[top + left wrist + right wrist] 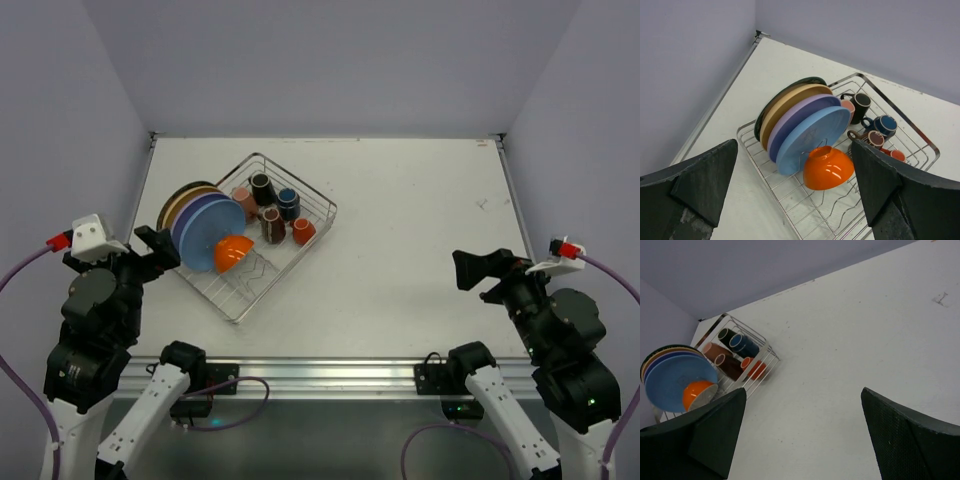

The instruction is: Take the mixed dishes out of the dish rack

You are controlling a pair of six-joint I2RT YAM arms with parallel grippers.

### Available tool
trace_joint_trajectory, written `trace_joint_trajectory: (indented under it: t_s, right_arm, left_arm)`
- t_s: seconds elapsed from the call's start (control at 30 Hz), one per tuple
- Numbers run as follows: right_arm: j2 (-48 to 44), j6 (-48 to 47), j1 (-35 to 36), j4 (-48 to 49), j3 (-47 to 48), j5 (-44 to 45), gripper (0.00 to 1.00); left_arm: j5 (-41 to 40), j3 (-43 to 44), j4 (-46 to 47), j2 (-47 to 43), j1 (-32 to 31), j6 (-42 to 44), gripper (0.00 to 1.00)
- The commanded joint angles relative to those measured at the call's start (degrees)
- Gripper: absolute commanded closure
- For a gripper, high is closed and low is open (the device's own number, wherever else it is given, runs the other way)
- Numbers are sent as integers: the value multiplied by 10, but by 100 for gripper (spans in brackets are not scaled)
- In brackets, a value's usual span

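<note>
Both your grippers are empty. The left gripper (158, 246) has its fingers (705, 180) spread wide with nothing between them. The right gripper (477, 272) is spread the same way, its fingers (900, 427) over bare table (420, 200).

The dish rack (332, 211) sits diagonally on the left-far part of the table. Your left gripper is just beside its left end, and the right one is well apart from it.

The plates stand on edge in the rack's left end, packed face to face and leaning:
- The blue plate (812, 135) is frontmost.
- The lavender plate (794, 116) is behind it.
- The yellow plate (784, 102) comes next.
- A dark-edged plate (807, 80) is at the back, and only its rim shows.

The orange bowl (827, 167) is tipped on its side against the blue plate's lower face, covering part of it. The right wrist view shows its white inside.

The mugs are bunched at the rack's other end, past the plates and bowl:
- The pink mug (243, 198) is closest to the plates.
- The black mug (261, 186) and the blue-lined mug (288, 200) sit along the far wall.
- The brown mug (271, 223) and the orange mug (303, 231) are on the nearer side.

I can't tell whether the mugs are upright or tilted. The rack's wire wall runs around all of it. The near half of the rack floor shows only the wavy dividers (250, 280).

A small scuff mark (490, 203) shows on the table at far right. Purple cables (20, 265) trail off both arms.
</note>
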Motion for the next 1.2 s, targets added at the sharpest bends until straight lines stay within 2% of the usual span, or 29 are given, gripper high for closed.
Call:
trace_joint_trajectory:
  t_s: [0.0,0.13,0.17,0.27,0.3,0.4,0.47,0.5,0.53,0.6,0.63,0.7,0.73,0.8,0.83,1.0,1.07,1.17]
  right_arm:
    - [0,36,-1,39,-15,8,1]
    - [-38,140,-2,71,-71,106,1]
    - [-59,149,-2,93,-85,93,1]
    - [-58,171,-1,188,-128,-17,1]
    - [-44,210,-1,216,-138,-85,1]
    - [44,281,2,272,-146,-209,1]
    - [78,312,21,313,-156,-232,1]
    - [103,330,39,330,-157,-222,1]
    - [117,337,98,344,-153,-158,1]
    - [158,345,171,353,-126,-87,1]
    - [214,349,249,356,-110,-19,1]
    - [283,363,324,350,-50,47,1]
    - [351,377,377,336,-26,103,1]
    - [412,453,427,308,30,146,1]
    - [462,470,438,316,42,154,1]
    - [600,553,511,337,142,198,1]
    - [660,582,516,320,170,191,1]
    - [704,629,523,318,205,182,1]
  left_arm:
    - [-37,-14,-3,-12,-4,-33,0]
    - [-48,-25,10,-28,-4,-47,0]
    - [-40,-26,12,-28,-4,-45,0]
    - [-33,-30,18,-20,-4,-40,0]
    - [-33,-30,18,-15,-4,-39,0]
    - [-22,-32,24,-7,-4,-40,0]
    - [-6,-36,36,-7,-4,-38,0]
    - [-3,-42,39,-7,-4,-37,0]
    - [-1,-46,48,-7,-4,-37,0]
    - [2,-69,59,-11,-4,-37,0]
    - [5,-78,70,-13,-4,-37,0]
    - [1,-94,77,-12,-4,-45,0]
    - [-4,-110,85,-12,-4,-49,0]
    - [-12,-126,95,-14,-4,-61,0]
    - [-16,-140,107,-17,-4,-63,0]
    - [-57,-147,112,-31,1,-72,0]
    - [-76,-146,104,-47,10,-79,0]
    - [-82,-148,103,-76,21,-83,0]
